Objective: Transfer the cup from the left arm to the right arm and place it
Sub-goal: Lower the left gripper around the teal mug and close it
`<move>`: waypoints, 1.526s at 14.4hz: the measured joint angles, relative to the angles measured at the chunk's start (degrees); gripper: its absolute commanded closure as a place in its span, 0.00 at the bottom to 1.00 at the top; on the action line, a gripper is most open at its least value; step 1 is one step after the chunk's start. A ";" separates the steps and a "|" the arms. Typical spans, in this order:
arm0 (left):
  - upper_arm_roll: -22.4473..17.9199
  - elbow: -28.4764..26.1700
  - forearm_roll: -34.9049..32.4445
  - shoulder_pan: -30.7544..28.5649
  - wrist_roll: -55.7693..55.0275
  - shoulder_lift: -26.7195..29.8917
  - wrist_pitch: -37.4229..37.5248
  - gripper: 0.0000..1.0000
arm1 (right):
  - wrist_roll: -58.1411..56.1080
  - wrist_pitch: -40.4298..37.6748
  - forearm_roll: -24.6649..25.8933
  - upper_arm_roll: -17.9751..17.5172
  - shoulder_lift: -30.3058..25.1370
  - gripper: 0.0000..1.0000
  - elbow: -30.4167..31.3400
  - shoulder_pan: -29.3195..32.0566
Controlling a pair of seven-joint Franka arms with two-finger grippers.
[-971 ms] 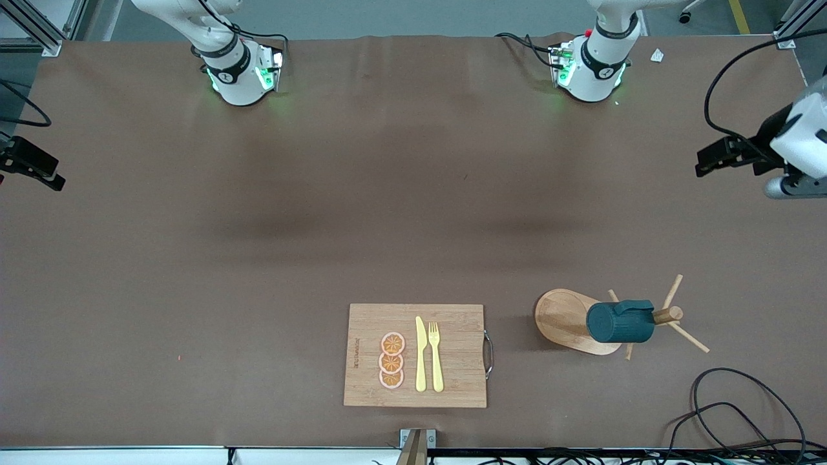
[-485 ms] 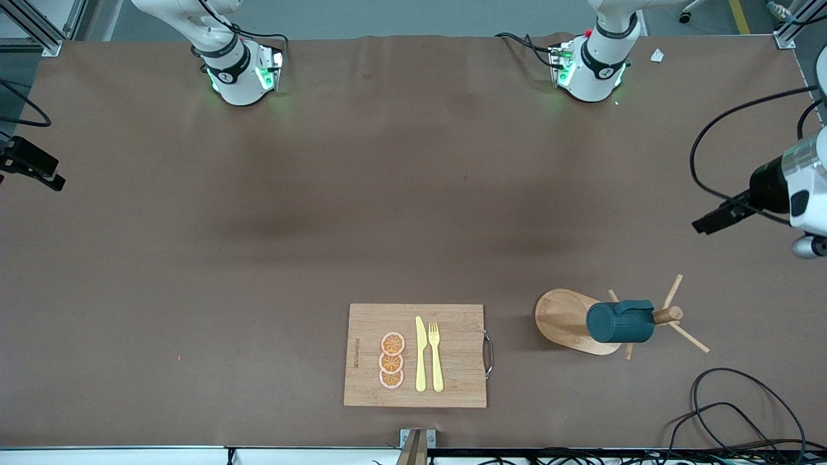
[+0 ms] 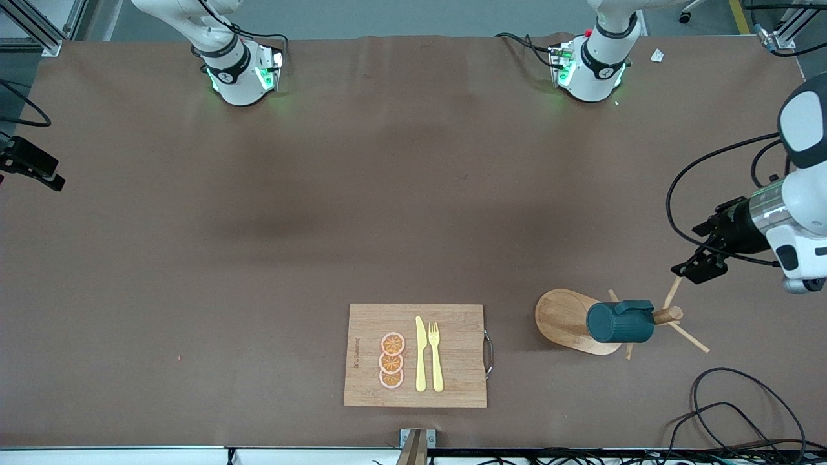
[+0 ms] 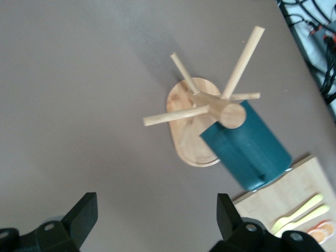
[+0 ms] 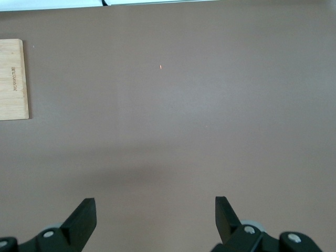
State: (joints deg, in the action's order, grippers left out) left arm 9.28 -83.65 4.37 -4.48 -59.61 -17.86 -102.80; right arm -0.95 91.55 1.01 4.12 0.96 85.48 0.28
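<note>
You are at the approach for the first pick: nothing is held yet. The cup (image 3: 620, 322) hangs on a peg of the wooden mug tree (image 3: 572, 320), toward the left arm's end of the table and near the edge closest to the front camera, beside the cutting board (image 3: 415, 354). Your left gripper (image 3: 694, 267) hovers above the table just by the tree's pegs, jaws spread wide and empty. Next you need to line them across the cup's body and lift it off the peg. The right gripper (image 5: 155, 220) waits, jaws wide apart, over bare table.
</note>
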 measured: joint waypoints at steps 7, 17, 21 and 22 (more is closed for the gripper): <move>0.77 0.10 9.15 0.49 -23.34 -5.58 -14.52 0.00 | 0.00 0.01 0.00 0.01 0.00 0.00 0.00 0.00; 0.67 0.33 13.32 -0.13 -28.72 -9.44 -17.04 0.00 | 0.00 0.01 0.00 0.01 0.00 0.00 0.00 0.00; 0.69 0.33 12.95 0.18 -28.33 -12.40 -18.39 0.00 | 0.00 0.01 0.00 0.01 0.00 0.00 0.00 0.00; 0.69 0.34 12.95 0.17 -28.33 -12.81 -18.57 0.00 | 0.00 0.01 0.00 0.01 0.00 0.00 0.00 0.00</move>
State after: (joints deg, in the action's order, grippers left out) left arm 9.98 -83.31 17.31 -4.31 -87.94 -30.67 -121.37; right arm -0.95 91.56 1.01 4.13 0.96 85.48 0.28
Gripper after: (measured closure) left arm 0.000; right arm 0.000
